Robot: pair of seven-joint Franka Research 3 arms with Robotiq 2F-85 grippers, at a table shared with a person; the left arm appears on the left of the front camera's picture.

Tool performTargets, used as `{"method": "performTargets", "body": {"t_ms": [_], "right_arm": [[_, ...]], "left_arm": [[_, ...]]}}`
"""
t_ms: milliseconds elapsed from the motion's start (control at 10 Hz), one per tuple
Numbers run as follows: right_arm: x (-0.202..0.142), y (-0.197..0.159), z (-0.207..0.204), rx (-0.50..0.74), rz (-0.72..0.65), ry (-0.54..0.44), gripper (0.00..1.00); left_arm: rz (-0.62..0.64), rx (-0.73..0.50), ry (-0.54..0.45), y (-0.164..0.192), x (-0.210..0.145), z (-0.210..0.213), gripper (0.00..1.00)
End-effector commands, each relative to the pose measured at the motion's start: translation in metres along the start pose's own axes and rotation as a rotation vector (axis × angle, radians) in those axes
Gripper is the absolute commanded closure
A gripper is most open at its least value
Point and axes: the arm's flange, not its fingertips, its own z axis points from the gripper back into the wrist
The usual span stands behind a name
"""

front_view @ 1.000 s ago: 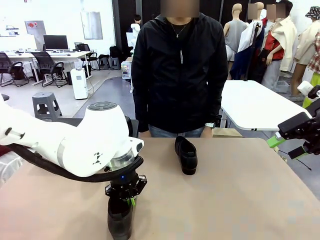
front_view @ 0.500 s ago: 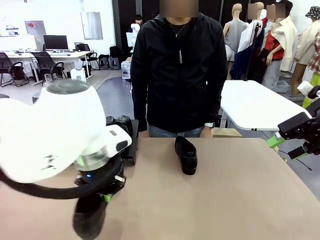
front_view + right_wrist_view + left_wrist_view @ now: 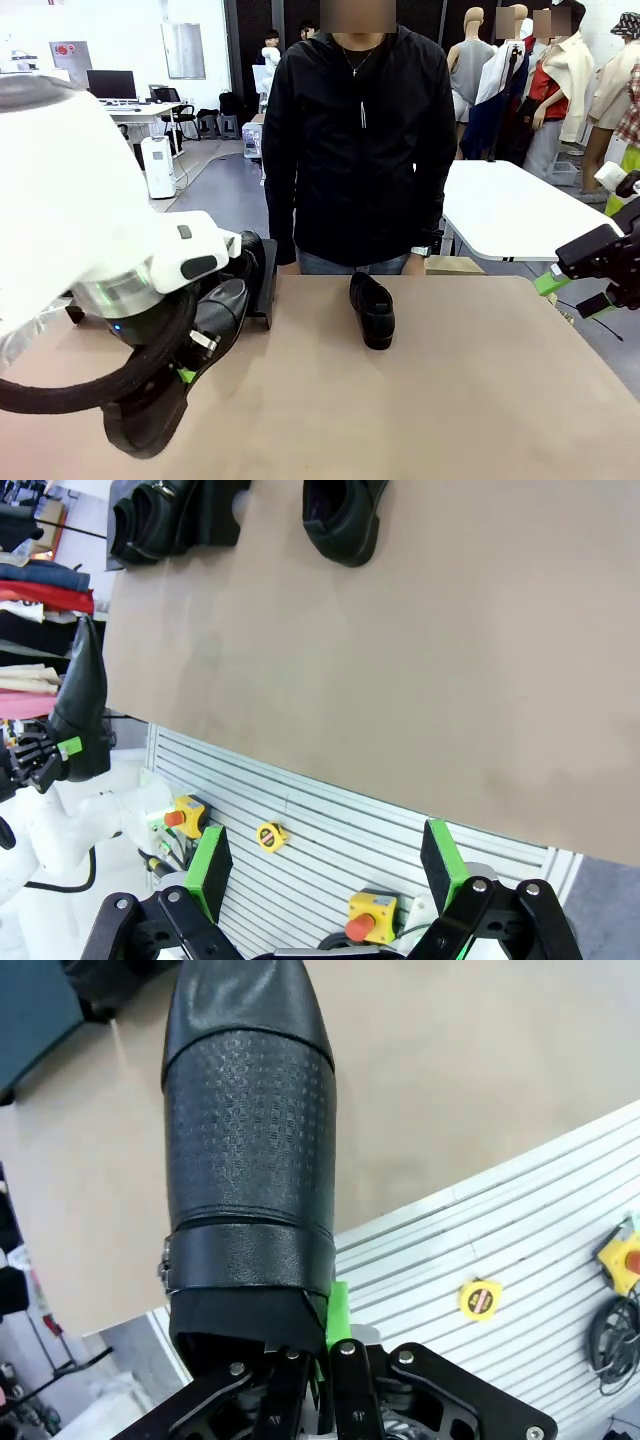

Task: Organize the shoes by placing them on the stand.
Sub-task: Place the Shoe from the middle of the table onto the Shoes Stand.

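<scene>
The left arm (image 3: pixel 90 250) has swung toward the frame's left, lifting the held shoe (image 3: pixel 150 420), clamped by its heel end in the left gripper (image 3: pixel 188 368), off the tan table (image 3: pixel 480 400). A person (image 3: pixel 360 150) stands beyond, in a workshop. The stand (image 3: pixel 265 285), middle left, already carries footwear. A loose shoe (image 3: pixel 372 310) waits at centre. The right gripper (image 3: pixel 325 865) hangs spread wide, empty.

The left arm (image 3: pixel 70 200) is a bulky white shell with dark grey insets, a silver wrist ring with a small blue light, and a thick black cable (image 3: pixel 60 395) beneath. The left end effector (image 3: pixel 325 1360) and right end effector (image 3: pixel 325 865) are black linkages with silver screws and green pads (image 3: pixel 208 868). The person (image 3: pixel 355 150) wears a black zip jacket, thin necklace and jeans
</scene>
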Motion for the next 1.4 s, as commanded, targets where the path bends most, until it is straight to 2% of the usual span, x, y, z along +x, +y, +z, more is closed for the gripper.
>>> {"method": "performTargets", "body": {"t_ms": [0, 300, 400, 500, 700, 800, 1000, 1200, 1300], "right_arm": [[0.004, 0.001, -0.001, 0.012, 0.02, -0.014, 0.0], [0.004, 0.001, -0.001, 0.012, 0.02, -0.014, 0.0], [0.004, 0.001, -0.001, 0.012, 0.02, -0.014, 0.0], [0.004, 0.001, -0.001, 0.012, 0.02, -0.014, 0.0], [0.004, 0.001, -0.001, 0.012, 0.02, -0.014, 0.0], [0.004, 0.001, -0.001, 0.012, 0.02, -0.014, 0.0], [0.004, 0.001, -0.001, 0.012, 0.02, -0.014, 0.0], [0.004, 0.001, -0.001, 0.012, 0.02, -0.014, 0.0], [0.004, 0.001, -0.001, 0.012, 0.02, -0.014, 0.0]], "left_arm": [[0.015, 0.019, 0.017, -0.007, 0.005, -0.015, 1.0], [-0.002, 0.025, 0.035, -0.005, 0.002, -0.017, 1.0], [-0.019, 0.054, 0.013, 0.019, 0.006, -0.005, 1.0], [0.147, 0.119, -0.094, 0.063, 0.019, 0.016, 1.0], [0.298, 0.108, -0.153, 0.167, 0.067, 0.042, 1.0], [0.17, 0.013, -0.132, 0.207, 0.094, 0.038, 1.0], [0.084, 0.039, -0.15, 0.273, 0.14, 0.012, 1.0], [0.178, -0.004, -0.124, 0.317, 0.169, -0.014, 1.0], [0.342, -0.015, -0.125, 0.325, 0.172, -0.014, 1.0]]}}
